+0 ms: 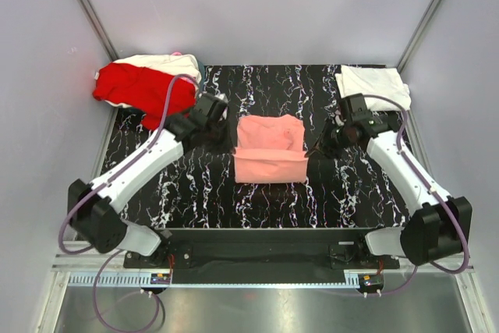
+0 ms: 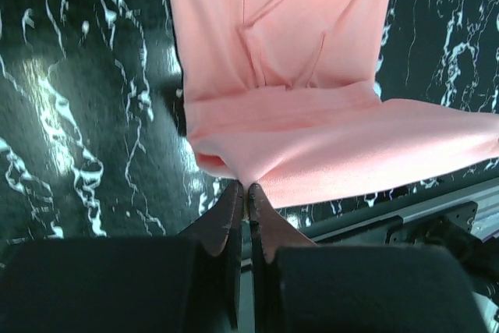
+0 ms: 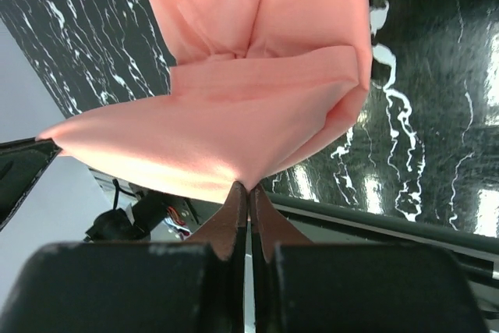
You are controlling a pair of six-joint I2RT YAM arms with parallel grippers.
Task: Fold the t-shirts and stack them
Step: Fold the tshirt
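Note:
A salmon-pink t-shirt (image 1: pixel 269 146) lies partly folded in the middle of the black marbled table. My left gripper (image 1: pixel 231 144) is shut on its left corner, and the left wrist view shows the fabric (image 2: pixel 288 76) pinched at the gripper's tips (image 2: pixel 247 187). My right gripper (image 1: pixel 314 146) is shut on the shirt's right corner, and the right wrist view shows the cloth (image 3: pixel 249 76) pinched at the tips (image 3: pixel 249 187). The held edge is lifted well up and doubled over the rest of the shirt.
A bright red tee (image 1: pixel 144 87) lies crumpled at the back left on a cream one (image 1: pixel 168 62). A folded white tee (image 1: pixel 373 83) sits at the back right. Grey walls enclose the table; a metal rail (image 1: pixel 265 278) runs along the near edge.

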